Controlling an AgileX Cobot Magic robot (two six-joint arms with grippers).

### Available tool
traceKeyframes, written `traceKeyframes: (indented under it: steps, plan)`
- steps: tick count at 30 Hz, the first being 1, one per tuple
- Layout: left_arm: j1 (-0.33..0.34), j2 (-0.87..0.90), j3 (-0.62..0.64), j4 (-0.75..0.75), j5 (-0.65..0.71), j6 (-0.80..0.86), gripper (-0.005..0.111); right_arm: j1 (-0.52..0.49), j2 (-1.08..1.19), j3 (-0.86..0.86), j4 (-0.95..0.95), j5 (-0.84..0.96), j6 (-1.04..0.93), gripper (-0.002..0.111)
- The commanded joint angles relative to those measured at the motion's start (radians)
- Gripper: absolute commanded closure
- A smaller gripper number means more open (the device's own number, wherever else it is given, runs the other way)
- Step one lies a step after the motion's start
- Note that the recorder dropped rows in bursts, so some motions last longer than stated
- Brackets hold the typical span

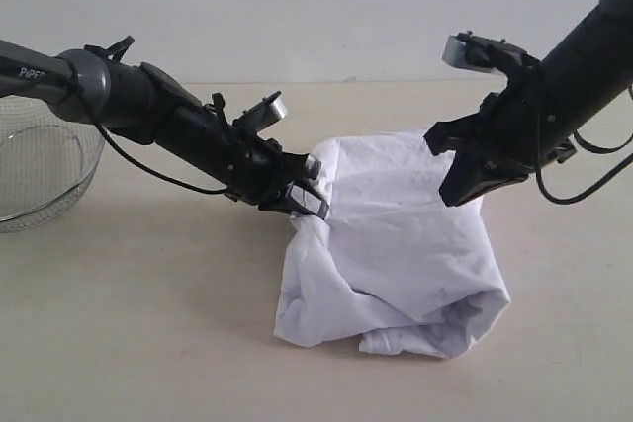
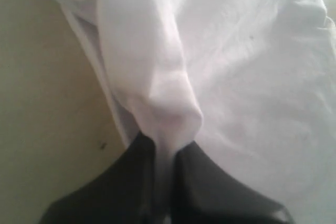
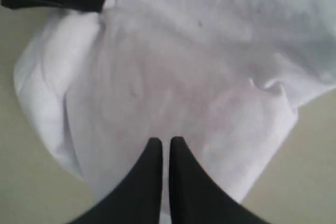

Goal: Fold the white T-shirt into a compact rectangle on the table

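The white T-shirt (image 1: 396,244) sits near the middle of the table (image 1: 148,343) as a rumpled mound. Its lower folds rest on the beige surface and its upper edge lies on it too. No lettering or tag shows on the facing side, only creased white cloth with a few faint dark specks. At the shirt's upper left corner the left gripper (image 1: 314,187) is closed on the fabric. In the left wrist view its dark fingers (image 2: 121,187) pinch a thick ridge of cloth that bulges just past the tips and fans out wide beyond them. Above the upper right edge the right gripper (image 1: 457,185) is closed and empty. In the right wrist view its fingers (image 3: 144,182) stand almost together with only a thin sliver of white between them, and the cloth spreads away from their tips — the other arm's black fingers show at the far edge of the fabric. The two arms reach in from opposite sides, angled down toward the mound. Well apart from the shirt, at the left edge of the exterior view, a round wire-mesh basket (image 1: 40,175) stands on the table — partly behind the left arm. A plain pale wall (image 1: 316,7) rises behind the tabletop.
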Motion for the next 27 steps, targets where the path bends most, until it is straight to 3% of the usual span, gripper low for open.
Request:
traceKeyframes:
  steps: [1,10,17,24,27]
  plan:
    - [0.0,-0.003,0.005,-0.003,-0.026,-0.014,0.102,0.066,-0.006,0.002,-0.243,0.03,0.234,0.108]
    - [0.0,-0.003,0.005,0.0,-0.028,-0.014,0.102,0.074,0.116,0.243,-0.213,-0.092,0.238,0.108]
    - [0.032,-0.003,0.005,0.0,0.004,-0.014,0.102,0.074,0.136,0.256,-0.217,-0.117,0.231,0.108]
    - [0.119,-0.045,0.005,-0.069,0.196,0.095,0.102,0.074,0.136,0.256,-0.217,-0.117,0.215,0.108]
    - [0.129,-0.106,0.005,-0.096,0.158,0.11,0.102,0.074,0.136,0.256,-0.217,-0.124,0.216,0.108]
